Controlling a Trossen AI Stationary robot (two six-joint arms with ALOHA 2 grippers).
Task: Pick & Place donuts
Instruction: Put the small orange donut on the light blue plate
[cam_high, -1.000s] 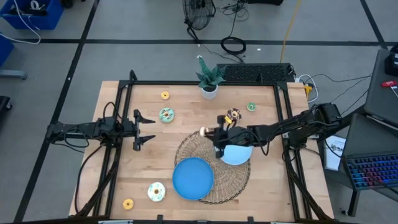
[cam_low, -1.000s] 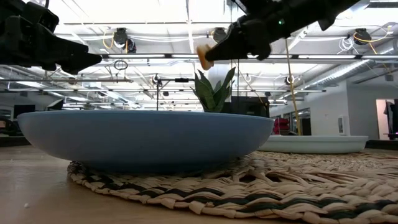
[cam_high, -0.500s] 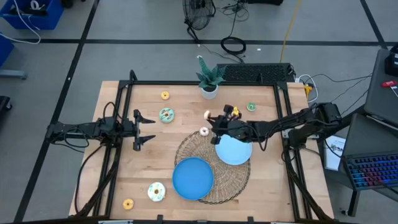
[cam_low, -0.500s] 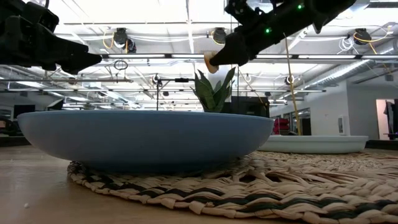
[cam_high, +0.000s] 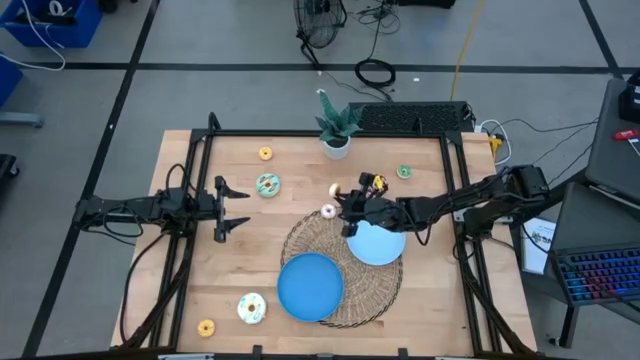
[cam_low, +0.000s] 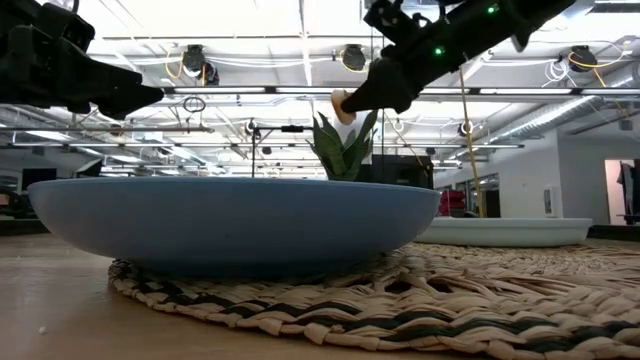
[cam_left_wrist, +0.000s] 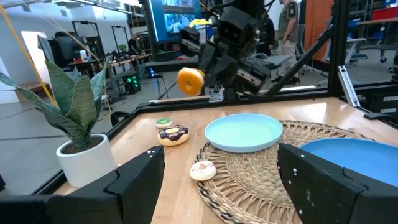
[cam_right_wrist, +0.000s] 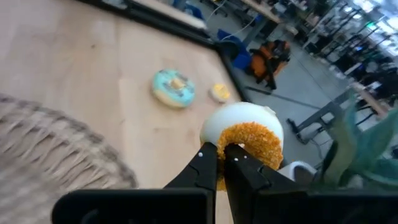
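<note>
The cream-iced donut (cam_right_wrist: 244, 138) is hanging in the air, pinched by its rim between the closed fingers of the right gripper (cam_high: 338, 194), with its ring standing roughly on edge. The deciding relation is to the light blue plate (cam_high: 377, 243): in the high view the donut is sitting beyond the plate's far-left rim, not over it, so the carry appears to need a pull back toward the right arm's own side before any release. Nothing is standing between donut and plate. A pale donut (cam_high: 327, 211) is lying on the woven mat (cam_high: 303, 237) just beside the held one, and a chocolate donut (cam_left_wrist: 173, 134) and a green donut (cam_high: 404, 172) are lying farther back on the wooden table (cam_high: 240, 260). The potted plant (cam_high: 336, 128) is standing near the far edge. The left gripper (cam_high: 236, 208) is waiting well apart on the left, fingers spread and empty, with the teal donut (cam_high: 267, 184) nearest to it.
</note>
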